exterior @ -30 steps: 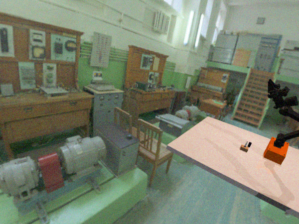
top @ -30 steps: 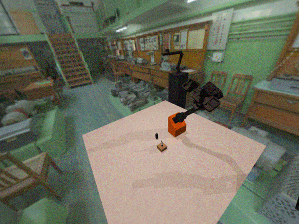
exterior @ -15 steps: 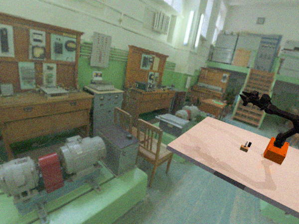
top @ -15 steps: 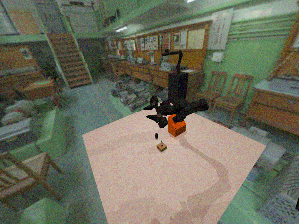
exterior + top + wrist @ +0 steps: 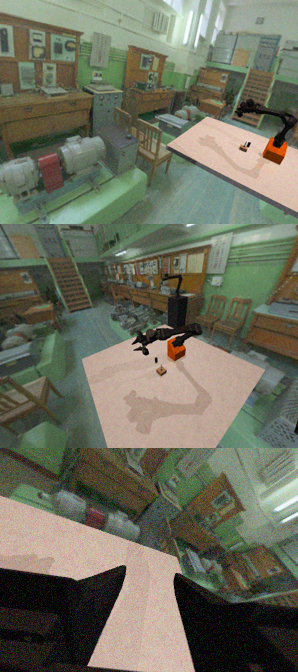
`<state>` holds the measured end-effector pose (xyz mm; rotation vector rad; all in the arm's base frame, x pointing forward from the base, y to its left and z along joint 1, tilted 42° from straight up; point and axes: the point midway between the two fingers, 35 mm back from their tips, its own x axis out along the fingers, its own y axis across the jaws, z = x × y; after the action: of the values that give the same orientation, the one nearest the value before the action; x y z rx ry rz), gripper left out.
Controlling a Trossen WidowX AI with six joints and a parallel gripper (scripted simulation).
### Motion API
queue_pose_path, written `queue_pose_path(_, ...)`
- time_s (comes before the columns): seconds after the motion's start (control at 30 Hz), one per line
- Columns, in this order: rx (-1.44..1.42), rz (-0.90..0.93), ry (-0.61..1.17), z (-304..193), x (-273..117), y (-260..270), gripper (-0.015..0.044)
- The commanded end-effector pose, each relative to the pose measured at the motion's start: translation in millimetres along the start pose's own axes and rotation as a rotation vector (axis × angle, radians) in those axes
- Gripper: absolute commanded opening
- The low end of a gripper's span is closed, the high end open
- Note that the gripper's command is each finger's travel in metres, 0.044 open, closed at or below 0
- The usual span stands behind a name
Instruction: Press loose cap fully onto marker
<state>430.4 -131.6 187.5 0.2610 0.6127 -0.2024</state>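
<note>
The holder block point(image 5: 161, 371) point(image 5: 243, 148), small and wooden, sits on the table point(image 5: 119, 378) point(image 5: 198, 139). The marker point(image 5: 161, 367) point(image 5: 245, 144) stands upright in it, thin, with its bare tip up. The black cap point(image 5: 156, 360) point(image 5: 249, 144) stands upright on the table near the block, apart from the marker. My gripper point(image 5: 133, 347) point(image 5: 150, 573) is part-way open with nothing between its fingers. It is high above the table, well above the cap and block, and points outward. In the exterior view the fingertips are too small to make out. The wrist view shows neither cap nor marker.
The orange base point(image 5: 176, 351) point(image 5: 275, 152) of the arm stands on the table close to the block and cap. The arm reaches out from it above the table. A dark pedestal point(image 5: 177, 311) with another thin black arm stands behind the table.
</note>
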Motion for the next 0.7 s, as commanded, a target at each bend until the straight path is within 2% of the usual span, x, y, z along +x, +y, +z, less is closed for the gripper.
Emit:
queue_pose_path(0.0, 0.053, 0.031, 0.238, -70, 18, -17, 0.0235)
queue_pose_path(0.23, 0.216, 0.107, 0.622, -183, 16, -32, 0.0235)
queue_pose_path(0.5, 0.538, 0.242, 1.055, -291, -33, -20, 0.0235)
queue_pose_path(0.57, 0.617, 0.272, 1.132, -306, -46, -15, 0.0235)
queue_pose_path(0.67, 0.628, 0.276, 1.141, -307, -48, -14, 0.0235)
